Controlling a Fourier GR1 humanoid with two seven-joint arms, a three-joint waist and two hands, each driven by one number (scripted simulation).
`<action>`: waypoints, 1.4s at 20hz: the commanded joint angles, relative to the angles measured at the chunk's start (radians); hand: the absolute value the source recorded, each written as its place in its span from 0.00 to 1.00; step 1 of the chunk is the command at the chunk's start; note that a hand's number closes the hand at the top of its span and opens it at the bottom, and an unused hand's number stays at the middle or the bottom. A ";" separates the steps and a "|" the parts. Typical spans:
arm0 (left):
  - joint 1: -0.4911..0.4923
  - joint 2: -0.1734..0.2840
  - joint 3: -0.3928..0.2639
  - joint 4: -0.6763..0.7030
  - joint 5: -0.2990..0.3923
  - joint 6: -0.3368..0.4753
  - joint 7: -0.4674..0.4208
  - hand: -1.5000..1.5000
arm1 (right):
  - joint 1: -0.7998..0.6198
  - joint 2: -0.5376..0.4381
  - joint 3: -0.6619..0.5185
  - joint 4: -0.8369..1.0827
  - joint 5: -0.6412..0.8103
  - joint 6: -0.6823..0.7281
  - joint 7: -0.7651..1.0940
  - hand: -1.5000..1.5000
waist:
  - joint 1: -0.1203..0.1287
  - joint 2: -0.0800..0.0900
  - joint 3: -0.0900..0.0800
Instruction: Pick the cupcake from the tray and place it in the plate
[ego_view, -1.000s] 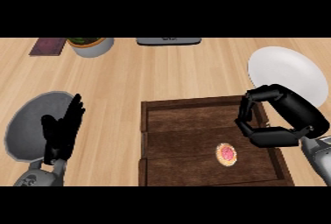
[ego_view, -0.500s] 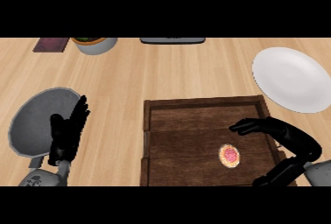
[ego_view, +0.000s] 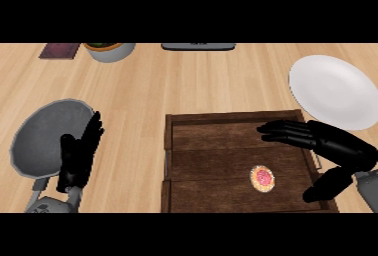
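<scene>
A small cupcake (ego_view: 262, 178) with pink frosting sits inside the dark wooden tray (ego_view: 207, 150), toward its front right. A white plate (ego_view: 336, 92) lies on the counter beyond the tray's right corner. My right hand (ego_view: 328, 142) hovers open over the tray's right side, fingers stretched leftward above and behind the cupcake, thumb down by the tray's right rim. There is a gap between the hand and the cupcake. My left hand (ego_view: 77, 155) rests open at the lower left, fingers up.
A grey frying pan (ego_view: 44, 135) lies at the left, partly under my left hand. At the back edge stand a grey pot with a plant (ego_view: 111, 50), a dark red flat item (ego_view: 59, 50) and a dark flat object (ego_view: 198, 46).
My right hand has uncurled and come down over the tray's right side, fingers now reaching left above the cupcake. The view has shifted slightly. The left hand has stayed put.
</scene>
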 joint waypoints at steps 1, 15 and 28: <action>-0.006 -0.026 -0.002 0.025 -0.019 0.007 -0.011 0.50 | -0.093 -0.053 0.035 -0.032 0.078 0.095 0.124 0.00 | 0.003 0.001 -0.002; 0.073 -0.065 0.051 -0.035 -0.087 -0.046 -0.013 0.50 | -0.056 0.052 0.071 -0.032 0.309 0.247 0.193 0.00 | 0.000 0.001 0.000; 0.045 -0.110 0.148 -0.036 -0.150 -0.128 0.047 0.50 | -0.044 0.189 0.053 -0.034 0.465 0.335 0.180 0.00 | -0.002 0.000 0.000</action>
